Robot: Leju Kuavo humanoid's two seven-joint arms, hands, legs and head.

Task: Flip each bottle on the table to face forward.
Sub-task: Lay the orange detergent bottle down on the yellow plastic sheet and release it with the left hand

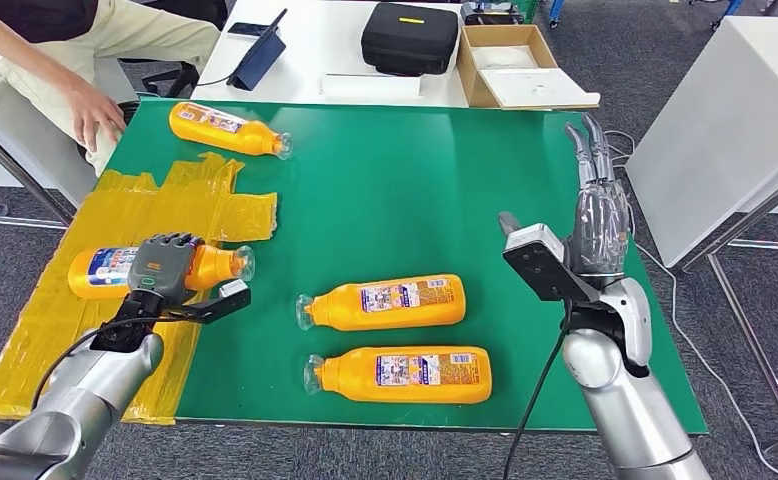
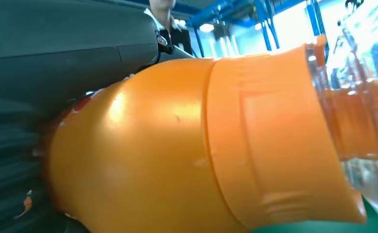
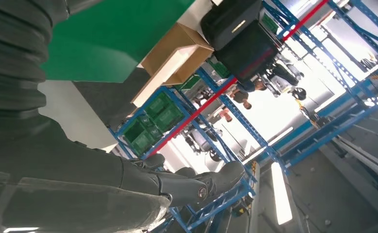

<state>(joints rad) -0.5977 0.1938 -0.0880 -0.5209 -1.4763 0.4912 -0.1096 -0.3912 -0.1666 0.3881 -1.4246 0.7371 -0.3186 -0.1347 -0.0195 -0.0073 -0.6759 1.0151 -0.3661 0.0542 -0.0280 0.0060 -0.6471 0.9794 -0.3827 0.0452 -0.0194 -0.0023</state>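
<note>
Left fingers [image 1: 168,250] grasping orange bottle [image 1: 100,270], label print unreadable, right fingers [image 1: 593,150] released, straight.

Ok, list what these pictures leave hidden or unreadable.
- Held bottle: the left hand covers its middle in the head view; the left wrist view is too close to show its label.
- Label text on the two near bottles: too small in the head view.
- Person: cut off by the head view's top edge.

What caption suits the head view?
Left hand grips an orange bottle; three more lie on the green table.
</note>
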